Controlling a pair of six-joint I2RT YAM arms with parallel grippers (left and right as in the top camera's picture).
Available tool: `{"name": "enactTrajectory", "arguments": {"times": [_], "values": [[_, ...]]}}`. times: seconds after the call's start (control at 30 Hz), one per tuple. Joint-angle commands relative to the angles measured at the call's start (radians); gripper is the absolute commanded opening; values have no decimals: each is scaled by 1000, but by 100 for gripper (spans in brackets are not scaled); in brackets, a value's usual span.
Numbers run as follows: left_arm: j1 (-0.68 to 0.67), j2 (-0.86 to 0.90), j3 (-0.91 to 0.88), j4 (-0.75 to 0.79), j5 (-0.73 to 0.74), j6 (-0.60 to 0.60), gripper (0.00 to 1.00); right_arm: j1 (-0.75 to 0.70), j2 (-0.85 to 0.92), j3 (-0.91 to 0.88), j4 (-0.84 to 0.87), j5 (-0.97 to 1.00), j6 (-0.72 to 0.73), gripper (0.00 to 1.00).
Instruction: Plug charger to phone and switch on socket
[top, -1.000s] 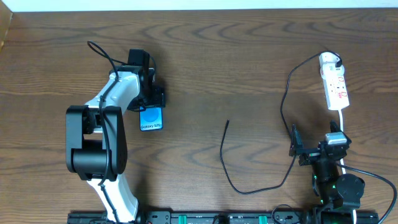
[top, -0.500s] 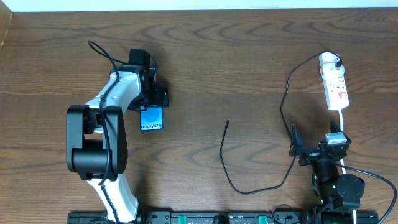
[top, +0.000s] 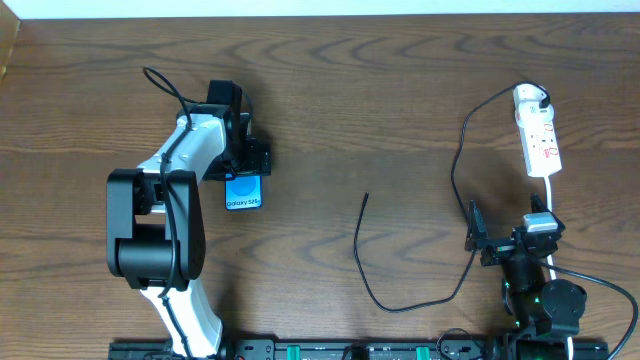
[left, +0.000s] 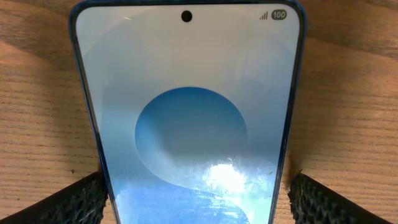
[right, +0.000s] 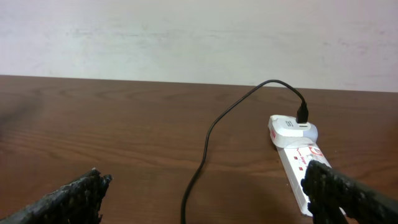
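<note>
Left wrist view: my left hand (left: 196, 202) straddles the Galaxy S25 phone (left: 193, 118), which lies flat and screen-up on the wooden surface (top: 380, 90). One padded finger (left: 74, 199) sits against the phone's left long edge. The other stands just beside the right edge, with a sliver of wood showing between them. So the hand is open around the phone and has not pinched it.

The front-camera hole is at the end under my hand. I judge the charging port to be at the other end, sticking out clear of my hand toward the front of the table.

My right hand (right: 208, 193) is spread wide and holds nothing. The socket (right: 298, 165) lies ahead of it and a little to its right, with a white plug in its far end. From there the charger (top: 400, 305) runs back past the right hand's left side. It curls across the surface, and its plug tip (top: 367, 196) lies loose, well apart from both hands and far to the right of the phone.

The step in hand, as I read it, is securing the phone. To do it well I should close evenly on both long edges, so the phone neither twists nor slides under one pad first. The grip should be firm enough to resist the push of the plug, but the port end must stay reachable. If that end ends up boxed in by my fingers, the right hand will have no clean line to bring the tip in.
</note>
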Motion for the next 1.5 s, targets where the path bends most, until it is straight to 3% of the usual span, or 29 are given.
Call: {"name": "enactTrajectory", "arguments": {"times": [0.0,1.13,1.3,1.47], "values": [[0,62,-25,-10,50,-13,93,7,-7,-2,-5,0,-12,99],[0,118,-25,-18,19,-13,92,7,-7,-2,-5,0,-12,99],[0,118,-25,-18,20,-13,79,7,-7,-2,-5,0,-12,99],[0,118,-25,-19,20,-13,78,7,-7,-2,-5,0,-12,99]]}}
